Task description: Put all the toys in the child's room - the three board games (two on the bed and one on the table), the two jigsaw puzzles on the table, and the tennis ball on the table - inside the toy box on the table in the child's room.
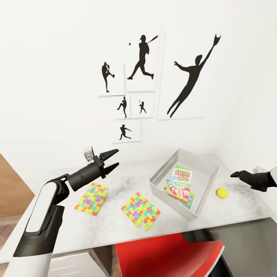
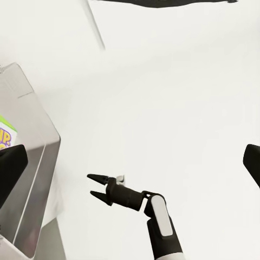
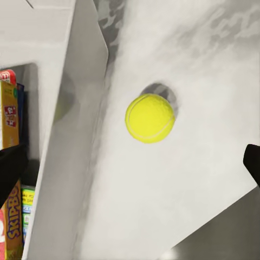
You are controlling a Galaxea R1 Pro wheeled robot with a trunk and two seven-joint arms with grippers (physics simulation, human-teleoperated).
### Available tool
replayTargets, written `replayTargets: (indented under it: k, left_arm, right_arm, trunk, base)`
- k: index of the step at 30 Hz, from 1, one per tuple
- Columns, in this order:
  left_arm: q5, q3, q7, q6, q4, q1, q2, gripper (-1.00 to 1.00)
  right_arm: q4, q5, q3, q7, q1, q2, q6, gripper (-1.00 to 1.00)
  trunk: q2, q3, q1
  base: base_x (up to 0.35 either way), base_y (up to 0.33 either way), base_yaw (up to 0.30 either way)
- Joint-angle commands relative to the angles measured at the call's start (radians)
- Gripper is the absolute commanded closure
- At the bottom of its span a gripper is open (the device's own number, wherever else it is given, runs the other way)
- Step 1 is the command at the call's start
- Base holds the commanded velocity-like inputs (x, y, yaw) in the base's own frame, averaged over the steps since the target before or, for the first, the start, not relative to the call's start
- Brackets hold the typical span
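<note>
Head view: red chair (image 1: 169, 256) nearest; on tabletop (image 1: 238, 213), two jigsaw puzzles (image 1: 92, 198) left, toy box (image 1: 184, 182) holding board games (image 1: 181, 184), tennis ball (image 1: 222, 192) just right. Left tool (image 1: 112, 160) open, empty. Left wrist view: toy box (image 2: 32, 179). Right wrist view: right tool's fingers (image 3: 11, 173) spread, empty, straddling the ball (image 3: 150, 118); centre before closing

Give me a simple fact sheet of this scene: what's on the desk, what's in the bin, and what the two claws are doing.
In the toy box: board games, Skip-Bo on top
On the table: two jigsaw puzzles, tennis ball
Tennis ball position: beside the box, outside it
Left gripper: open, empty, raised above the table
Right gripper: near the ball, holding nothing; open
Wall: baseball silhouette prints
</note>
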Motion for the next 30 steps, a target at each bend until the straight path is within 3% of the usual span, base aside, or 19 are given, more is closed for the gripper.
replayTargets:
  k: [1,25,30]
  left_arm:
    - [0.011,0.001,0.011,0.004,-0.001,-0.001,0.0,-1.0]
    - [0.01,-0.001,0.013,0.005,-0.001,-0.001,0.0,-1.0]
    - [0.01,-0.001,0.015,0.005,0.001,-0.002,0.0,-1.0]
  right_arm:
    - [-0.001,-0.011,-0.001,-0.008,-0.001,0.0,0.004,-1.0]
    - [-0.002,-0.009,-0.001,0.003,-0.002,-0.001,-0.001,-1.0]
    - [-0.001,-0.002,0.001,0.004,-0.001,-0.005,-0.038,-1.0]
  trunk:
    - [-0.002,-0.003,0.001]
    - [-0.002,-0.041,0.001]
    - [-0.002,-0.049,0.001]
  base:
    - [0.0,0.0,0.0]
    - [0.0,0.0,0.0]
    - [0.0,0.0,0.0]
